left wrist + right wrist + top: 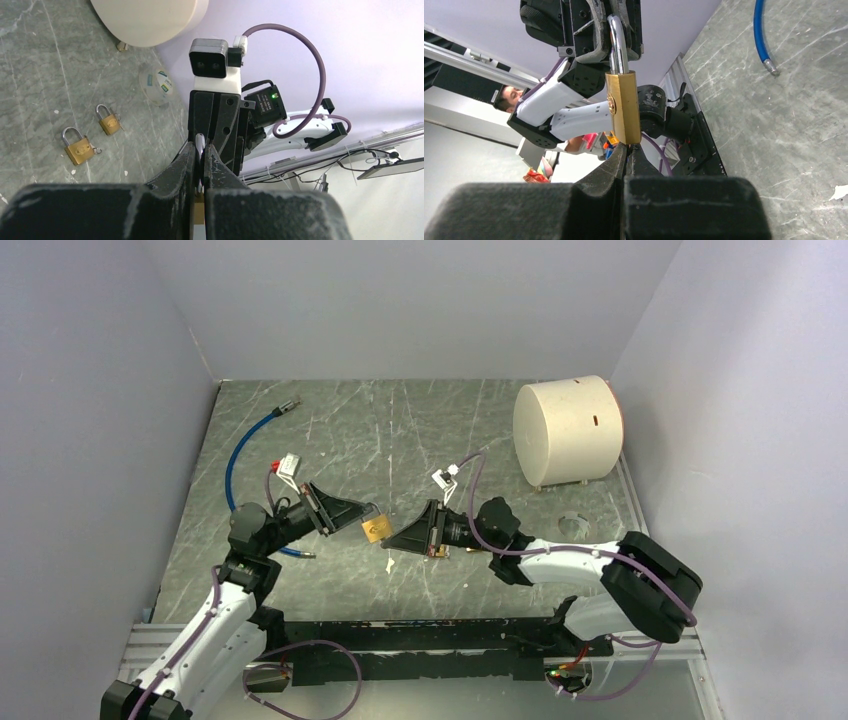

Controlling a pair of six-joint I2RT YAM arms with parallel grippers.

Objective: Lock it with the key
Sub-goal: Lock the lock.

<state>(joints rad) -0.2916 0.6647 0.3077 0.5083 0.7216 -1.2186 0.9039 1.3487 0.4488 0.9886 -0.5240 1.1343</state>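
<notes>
A brass padlock (376, 529) hangs in the air between the two arms. My left gripper (350, 515) is shut on its silver shackle (618, 40), which shows as a bright strip between the left fingers (187, 160). The padlock's body (623, 107) points toward my right gripper (628, 147), which is shut with its tips against the body's underside. The key is hidden, and I cannot tell whether anything thin lies between the right pads. In the top view the right gripper (392, 542) meets the padlock from the right.
Two more brass padlocks (77, 146) (108, 120) lie on the grey table under the right arm. A white cylinder (568, 430) lies on its side at the back right, a clear disc (573, 525) in front of it. A blue cable (240, 455) curves along the left.
</notes>
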